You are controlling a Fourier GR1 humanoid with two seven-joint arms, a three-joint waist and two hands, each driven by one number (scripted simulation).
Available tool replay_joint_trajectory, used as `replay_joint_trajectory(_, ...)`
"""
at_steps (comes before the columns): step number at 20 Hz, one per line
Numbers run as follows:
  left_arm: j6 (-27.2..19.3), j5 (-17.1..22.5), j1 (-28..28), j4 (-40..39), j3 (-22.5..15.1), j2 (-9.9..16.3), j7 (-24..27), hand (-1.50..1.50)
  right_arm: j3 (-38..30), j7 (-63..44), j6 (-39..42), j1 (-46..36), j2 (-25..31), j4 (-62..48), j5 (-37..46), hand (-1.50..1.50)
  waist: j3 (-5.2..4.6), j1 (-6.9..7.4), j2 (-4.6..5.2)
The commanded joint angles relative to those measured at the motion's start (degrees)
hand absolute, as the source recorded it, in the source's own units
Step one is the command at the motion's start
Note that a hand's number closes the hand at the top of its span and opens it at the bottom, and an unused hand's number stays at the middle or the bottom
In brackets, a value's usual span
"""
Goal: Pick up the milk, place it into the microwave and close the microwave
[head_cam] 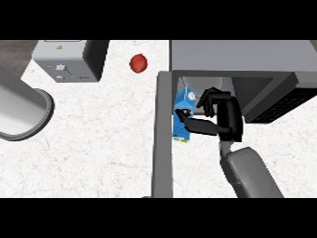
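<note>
Milk carton point(183, 116) is the blue one, and from my head view it's sitting right at the open mouth of the microwave point(247, 58), its lower part sticking out past the front edge, between the swung-out door point(163, 135) on its left and my right hand point(222, 116) on its right. That hand's thumb is across the lower part of the carton, but the fingers are curled to its right with a gap between, so I wouldn't call it clamped on the milk. The grey forearm point(250, 174) comes up from the bottom edge. I can't tell if the carton's bottom is resting on the microwave floor or not. My left hand isn't showing at all. Elsewhere on the white counter point(92, 139): a toaster point(68, 60) top left, a red apple-looking thing point(139, 63) near it, and a big grey cylinder point(13, 104) at the left edge.
</note>
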State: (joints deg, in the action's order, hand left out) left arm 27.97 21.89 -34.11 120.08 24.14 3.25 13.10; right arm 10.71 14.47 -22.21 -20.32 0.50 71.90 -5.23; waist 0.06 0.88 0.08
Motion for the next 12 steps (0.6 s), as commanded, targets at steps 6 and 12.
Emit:
replay_joint_trajectory(6, 2.47, 1.51, 1.49, -1.41, 3.89, 0.98, -1.19, -1.5, -9.59, 10.75, 2.91, -13.78, -0.47, -25.96, -2.75, 1.5, -0.03, 0.39, 0.15)
replay_joint_trajectory(12, 2.45, -3.5, 5.56, -7.47, 1.94, -0.44, 1.08, -1.5, -15.47, 22.2, 4.83, -22.11, 1.5, -42.16, -2.21, 1.5, -0.03, 0.86, 0.46)
